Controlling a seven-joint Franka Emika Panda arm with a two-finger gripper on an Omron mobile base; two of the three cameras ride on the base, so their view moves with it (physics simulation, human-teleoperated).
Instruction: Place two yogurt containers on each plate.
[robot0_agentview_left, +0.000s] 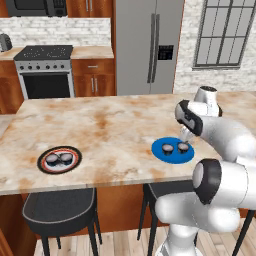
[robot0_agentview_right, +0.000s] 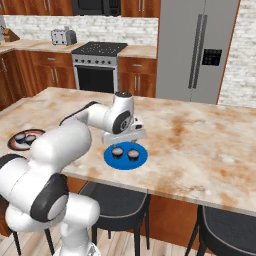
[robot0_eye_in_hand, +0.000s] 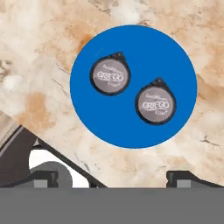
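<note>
While your hand (robot0_eye_in_hand: 111, 177) hovers directly above the plain bright blue round plate (robot0_eye_in_hand: 131, 127), its two dark fingertips stand well apart with nothing between them: released. Two small round dark yogurt cups with greyish-white foil tops (robot0_eye_in_hand: 110, 76) (robot0_eye_in_hand: 155, 105) sit side by side on that plate, apart from each other. To the plate's left on the marbled worktop (robot0_agentview_left: 115, 125), the black plate with a red-orange ring (robot0_agentview_left: 42, 161) carries two cups as well (robot0_agentview_left: 52, 160) (robot0_agentview_left: 64, 159). You likely still need to grasp a cup on the blue plate.

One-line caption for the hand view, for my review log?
Open gripper above the blue plate holding two yogurt containers.
</note>
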